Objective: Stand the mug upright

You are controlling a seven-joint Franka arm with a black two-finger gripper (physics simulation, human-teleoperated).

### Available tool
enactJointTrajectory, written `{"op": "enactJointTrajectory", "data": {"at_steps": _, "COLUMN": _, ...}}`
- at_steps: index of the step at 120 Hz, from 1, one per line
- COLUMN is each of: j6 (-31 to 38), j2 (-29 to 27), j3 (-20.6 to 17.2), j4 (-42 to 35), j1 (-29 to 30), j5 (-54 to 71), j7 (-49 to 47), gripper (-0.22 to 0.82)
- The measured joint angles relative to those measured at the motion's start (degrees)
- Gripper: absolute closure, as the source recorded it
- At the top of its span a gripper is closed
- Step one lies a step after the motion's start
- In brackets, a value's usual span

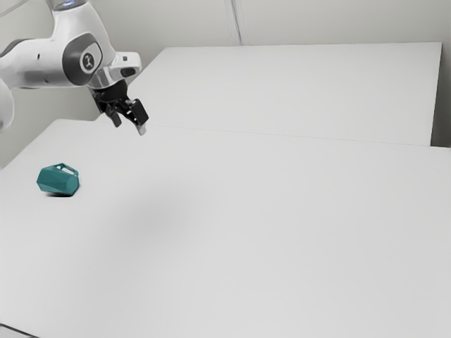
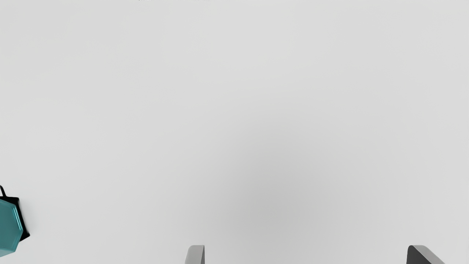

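Jaws (image 1: 130, 127) wide open & empty, up above the table (image 1: 268, 232); teal mug (image 1: 58, 181) lying on its side on it, handle up, well apart from jaws, twd the ext. view's left.

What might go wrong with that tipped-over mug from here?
Three things, as I judge it. The open gripper is up in the air and off to one side of the mug, so a misjudged approach might knock it along the table. The handle sticks up from the mug's side, so a finger could catch on it. And the mug lies on its side, so a weak grip might let it drop back while being turned.
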Motion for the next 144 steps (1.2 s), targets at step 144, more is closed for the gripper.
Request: {"op": "enactJointTrajectory", "data": {"at_steps": 144, "j6": 2.1, "j2": 22.8, "j3": -4.6, "j4": 18.4, "j1": 37.3, "j5": -2.3, "j7": 18.2, "gripper": 0.0}}
